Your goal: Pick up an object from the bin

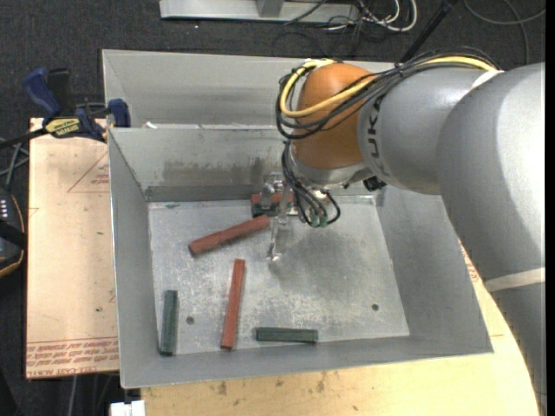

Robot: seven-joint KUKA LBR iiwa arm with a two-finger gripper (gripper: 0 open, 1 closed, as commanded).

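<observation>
— Which thing is nearest the gripper?

— A red-brown stick [227, 236], lying aslant on the bin floor in the middle of the back half. Its lower end points toward the left wall. Its upper right end reaches the gripper [277, 246].

— Is the stick held?

— I cannot say so. The gripper's tip stands at that right end, touching it or just beside it, and low over the floor. Whether the jaws are apart or together I cannot tell; the tip is thin and partly masked by the wrist.

— What else lies near?

— A second red-brown stick [232, 304] lies in front of the first, nearly straight from front to back and apart from it. A dark green stick [167, 321] lies near the front left corner, along the left wall. Another dark green stick [286, 335] lies flat by the front edge, just right of the second red-brown one's near end.

— And above the gripper?

— A small red piece [261, 200] shows close to the back wall, under the wrist. I cannot tell what it is. The wrist carries an orange cover [334, 115] with yellow and black cables [295, 94] looped round it, and the grey arm [451, 128] comes in from the right.

— The bin [347, 276] itself?

— Grey metal with sloped walls. The right third of its floor is bare.
</observation>
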